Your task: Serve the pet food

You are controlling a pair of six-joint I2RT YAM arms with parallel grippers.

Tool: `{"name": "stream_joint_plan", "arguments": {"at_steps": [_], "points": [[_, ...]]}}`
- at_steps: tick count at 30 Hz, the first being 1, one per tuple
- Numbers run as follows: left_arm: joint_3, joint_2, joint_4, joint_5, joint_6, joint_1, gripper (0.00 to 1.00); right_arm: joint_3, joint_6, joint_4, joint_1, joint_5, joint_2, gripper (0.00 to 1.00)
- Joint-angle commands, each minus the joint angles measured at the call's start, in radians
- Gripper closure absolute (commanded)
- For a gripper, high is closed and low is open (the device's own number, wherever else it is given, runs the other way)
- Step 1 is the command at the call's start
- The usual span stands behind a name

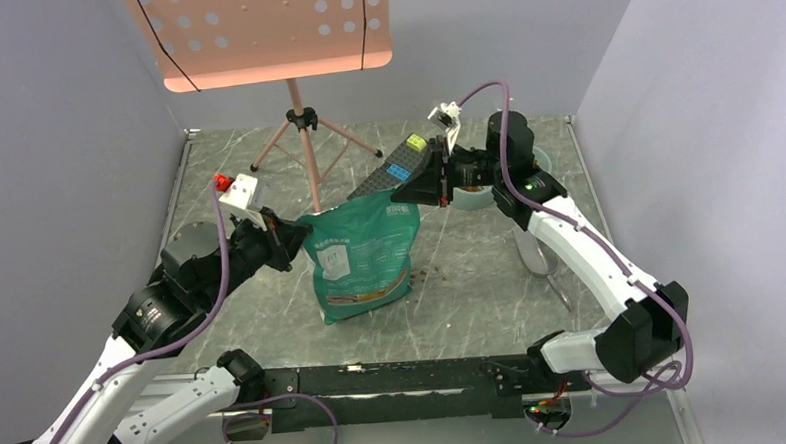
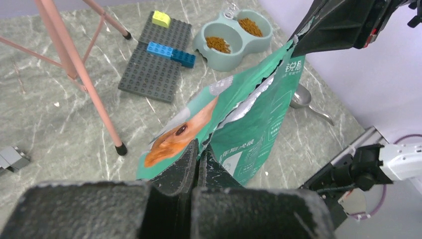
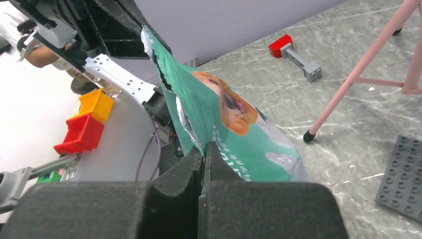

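Note:
The teal-green bag [image 1: 360,253] with the golden dog hangs open-topped between both grippers above the table. My left gripper [image 1: 295,241] is shut on its left top corner, as the left wrist view [image 2: 199,149] shows. My right gripper [image 1: 420,191] is shut on its right top corner, also seen in the right wrist view [image 3: 204,149]. Brown pet food [image 2: 218,44] fills both cups of the pale blue-grey double bowl [image 2: 234,60], which stands behind the right gripper. A few pellets [image 1: 431,272] lie loose on the table right of the bag.
A grey brick baseplate [image 2: 157,59] with blue and yellow bricks lies left of the bowl. A pink music stand [image 1: 300,136] stands at the back. A metal spoon [image 2: 301,99] lies right of the bag. A red-and-grey brick piece [image 3: 293,52] lies at the far left.

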Motion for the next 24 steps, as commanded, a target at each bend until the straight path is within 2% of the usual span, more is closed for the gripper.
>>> {"name": "stream_joint_plan", "arguments": {"at_steps": [1, 4, 7, 8, 14, 16, 20, 24], "points": [[0.071, -0.012, -0.194, -0.097, -0.058, 0.01, 1.0, -0.01, 0.004, -0.037, -0.065, 0.065, -0.13, 1.0], [0.07, -0.04, -0.189, -0.083, -0.054, 0.01, 1.0, 0.024, -0.041, -0.142, -0.067, 0.086, -0.135, 1.0], [0.117, -0.027, -0.161, -0.023, -0.007, 0.01, 1.0, 0.03, -0.038, -0.16, -0.067, 0.103, -0.142, 1.0], [0.149, -0.006, -0.164, 0.013, 0.022, 0.01, 0.95, 0.035, -0.037, -0.165, -0.067, 0.105, -0.142, 1.0], [0.317, 0.186, -0.201, 0.213, 0.202, 0.01, 0.47, 0.094, -0.05, -0.203, -0.043, 0.068, -0.102, 1.0], [0.346, 0.233, -0.192, 0.28, 0.247, 0.01, 0.34, 0.123, -0.07, -0.239, -0.037, 0.061, -0.084, 1.0], [0.373, 0.316, -0.157, 0.396, 0.296, 0.013, 0.24, 0.161, -0.087, -0.278, -0.019, 0.055, -0.067, 1.0], [0.376, 0.4, -0.147, 0.449, 0.302, 0.016, 0.21, 0.183, -0.105, -0.308, -0.001, 0.061, -0.056, 1.0]]}}
